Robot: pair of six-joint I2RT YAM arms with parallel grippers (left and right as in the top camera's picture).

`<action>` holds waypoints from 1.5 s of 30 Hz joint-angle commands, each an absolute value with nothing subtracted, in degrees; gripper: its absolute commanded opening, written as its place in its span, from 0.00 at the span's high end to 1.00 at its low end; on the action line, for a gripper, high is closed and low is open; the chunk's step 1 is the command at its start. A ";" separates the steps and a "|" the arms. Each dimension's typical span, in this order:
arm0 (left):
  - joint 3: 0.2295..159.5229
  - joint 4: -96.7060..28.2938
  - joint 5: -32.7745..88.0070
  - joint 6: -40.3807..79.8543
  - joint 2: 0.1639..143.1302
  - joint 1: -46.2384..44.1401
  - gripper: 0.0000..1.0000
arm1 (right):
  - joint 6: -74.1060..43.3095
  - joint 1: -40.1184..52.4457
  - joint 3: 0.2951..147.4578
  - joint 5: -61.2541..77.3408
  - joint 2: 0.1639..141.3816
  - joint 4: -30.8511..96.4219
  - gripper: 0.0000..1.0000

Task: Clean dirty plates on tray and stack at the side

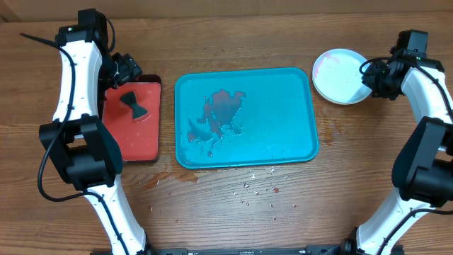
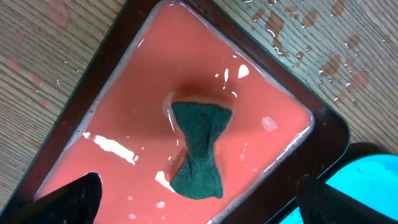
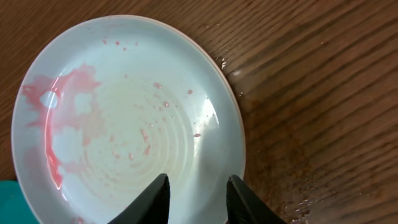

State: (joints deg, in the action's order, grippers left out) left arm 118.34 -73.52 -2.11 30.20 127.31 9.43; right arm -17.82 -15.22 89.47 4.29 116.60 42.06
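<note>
By the left edge of the counter (image 1: 233, 205), the left claw (image 2: 202, 200) hangs over a small red tray (image 2: 124, 93) of pink, soapy-looking water. Its jaws are spread wide and hold nothing. A dark green sponge (image 2: 199, 149), pinched at the waist like a bow-tie, lies soaking directly beneath it.

In the middle of the counter the teal tray (image 1: 283, 113) carries no plates, only red smears and puddled water on its left half. Droplets speckle the wood toward the near edge.

Toward the far right corner a white plate (image 3: 124, 124) rests on the wood, right beside the tray, with pink streaks along one side. Whether others lie beneath it cannot be told. The right claw (image 3: 198, 200) hovers at the plate's rim, its jaws a narrow gap apart and gripping nothing.

The work seems to be at the wiping stage for this plate, since it is off the tray but not clean. Next, the left claw would need to drop and close on the sponge's waist, while the right steadies or presents the plate.
</note>
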 commanded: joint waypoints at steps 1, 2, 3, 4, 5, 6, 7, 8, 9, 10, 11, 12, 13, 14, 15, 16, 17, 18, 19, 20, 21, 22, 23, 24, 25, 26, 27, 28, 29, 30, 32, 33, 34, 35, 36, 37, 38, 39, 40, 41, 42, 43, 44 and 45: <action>119.20 -73.47 -1.87 29.78 125.99 9.50 0.00 | -18.09 -15.18 90.08 7.33 115.33 41.89 0.60; 119.20 -73.47 -1.87 29.78 125.99 9.50 0.00 | -17.74 -15.18 90.08 8.91 114.80 42.11 0.58; 119.20 -73.47 -1.87 29.78 125.99 9.50 0.00 | -17.61 -15.18 90.08 10.68 114.15 42.44 0.55; 119.20 -73.47 -1.87 29.78 125.99 9.50 0.00 | -17.61 -15.18 90.08 12.16 113.38 42.87 0.52; 119.20 -73.47 -1.87 29.78 125.99 9.50 0.00 | -17.58 -15.11 90.08 13.72 112.27 43.51 0.50; 119.20 -73.47 -1.87 29.78 125.99 9.50 0.00 | -17.58 -15.09 90.08 14.46 111.39 44.16 0.47; 119.20 -73.47 -1.87 29.78 125.99 9.50 0.00 | -17.52 -14.96 90.08 14.96 110.17 45.23 0.43; 119.20 -73.47 -1.87 29.78 125.99 9.50 0.00 | -16.62 -14.72 90.08 15.20 108.86 46.72 0.36; 119.20 -73.47 -1.87 29.78 125.99 9.50 0.00 | -14.52 -14.31 90.08 15.14 107.24 49.01 0.14; 119.20 -73.47 -1.87 29.78 125.99 9.50 0.00 | -11.94 -13.80 90.06 15.14 105.91 51.29 0.00; 119.20 -73.47 -1.87 29.78 125.99 9.50 0.00 | -9.34 -13.17 90.06 15.14 104.60 54.06 0.00; 119.20 -73.47 -1.87 29.78 125.99 9.50 0.00 | -6.92 -12.32 90.06 15.14 103.28 57.36 0.00; 119.20 -73.47 -1.87 29.78 125.99 9.50 0.00 | -4.58 -11.38 90.06 15.14 102.08 60.31 0.00; 119.20 -73.47 -1.87 29.78 125.99 9.50 0.00 | -2.07 -10.24 90.06 15.14 100.92 63.40 0.00; 119.20 -73.47 -1.87 29.78 125.99 9.50 0.00 | 0.36 -8.95 90.06 15.16 99.90 66.15 0.00; 119.20 -73.47 -1.87 29.78 125.99 9.50 0.00 | 2.37 -7.66 90.06 15.16 98.87 68.66 0.00; 119.20 -73.47 -1.87 29.78 125.99 9.50 0.00 | 4.12 -6.07 90.06 15.16 97.65 71.26 0.00; 119.20 -73.47 -1.87 29.78 125.99 9.50 0.00 | 5.08 -4.73 90.06 15.16 96.60 73.14 0.00; 119.20 -73.47 -1.87 29.78 125.99 9.50 0.00 | 5.98 -3.44 90.06 15.20 95.55 74.76 0.00; 119.20 -73.47 -1.87 29.78 125.99 9.50 0.00 | 6.44 -2.15 90.06 15.11 94.39 76.29 0.00; 119.20 -73.47 -1.87 29.78 125.99 9.50 0.00 | 6.87 -0.97 90.06 15.11 93.14 77.58 0.00; 119.20 -73.47 -1.87 29.78 125.99 9.50 0.00 | 6.94 0.03 90.06 15.14 91.96 78.63 0.00; 119.20 -73.47 -1.87 29.78 125.99 9.50 0.00 | 6.90 1.17 90.06 15.18 90.35 79.77 0.00; 119.20 -73.47 -1.87 29.78 125.99 9.50 0.00 | 6.92 1.63 90.06 15.35 89.54 80.27 0.00; 119.20 -73.47 -1.87 29.78 125.99 9.50 0.00 | 6.87 2.28 90.06 15.77 88.25 81.21 0.00; 119.20 -73.47 -1.87 29.78 125.99 9.50 0.00 | 6.87 2.66 90.06 16.71 87.33 82.00 0.00; 119.20 -73.47 -1.87 29.78 125.99 9.50 0.00 | 6.87 2.85 90.06 18.20 86.54 82.83 0.00; 119.20 -73.47 -1.87 29.78 125.99 9.50 0.00 | 6.87 2.90 90.06 19.77 85.93 83.57 0.00; 119.20 -73.47 -1.87 29.78 125.99 9.50 0.00 | 6.87 2.90 90.06 21.17 85.47 84.33 0.00; 119.20 -73.47 -1.87 29.78 125.99 9.50 0.00 | 6.87 2.90 90.06 21.43 85.32 84.84 0.00; 119.20 -73.47 -1.87 29.78 125.99 9.50 0.00 | 6.90 2.90 90.06 21.28 85.27 86.06 0.00; 119.20 -73.47 -1.87 29.78 125.99 9.50 0.00 | 6.92 2.90 90.06 21.06 85.30 86.00 0.00; 119.20 -73.47 -1.87 29.78 125.99 9.50 0.00 | 6.92 2.90 90.06 21.08 85.30 85.65 0.00; 119.20 -73.47 -1.87 29.78 125.99 9.50 0.00 | 6.92 2.90 90.06 21.08 85.30 85.38 0.00; 119.20 -73.47 -1.87 29.78 125.99 9.50 0.00 | 6.92 2.90 90.06 21.08 85.30 85.30 0.00; 119.20 -73.47 -1.87 29.78 125.99 9.50 0.00 | 6.92 2.90 90.06 21.06 85.30 85.30 0.00; 119.20 -73.47 -1.87 29.78 125.99 9.50 0.00 | 6.90 2.90 90.06 21.08 85.30 85.32 0.00; 119.20 -73.47 -1.87 29.78 125.99 9.50 0.00 | 6.90 2.90 90.06 21.08 85.30 85.52 0.00; 119.20 -73.47 -1.87 29.78 125.99 9.50 0.00 | 6.90 2.90 90.06 21.08 85.30 85.65 0.00; 119.20 -73.47 -1.87 29.78 125.99 9.50 0.00 | 6.90 2.90 90.06 21.08 85.30 85.93 0.00; 119.20 -73.47 -1.87 29.78 125.99 9.50 0.00 | 6.90 2.90 90.06 21.10 85.30 86.24 0.00; 119.20 -73.47 -1.87 29.78 125.99 9.50 0.00 | 6.90 2.90 90.06 21.10 85.30 86.43 0.00; 119.20 -73.47 -1.87 29.78 125.99 9.50 0.00 | 6.87 2.90 90.06 21.12 85.30 86.61 0.00; 119.20 -73.47 -1.87 29.78 125.97 9.50 0.00 | 6.85 2.90 90.06 21.15 85.30 86.72 0.00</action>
State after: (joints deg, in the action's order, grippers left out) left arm 118.34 -73.49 -2.11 30.17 127.31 9.41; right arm 6.26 2.72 89.47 20.27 85.56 86.63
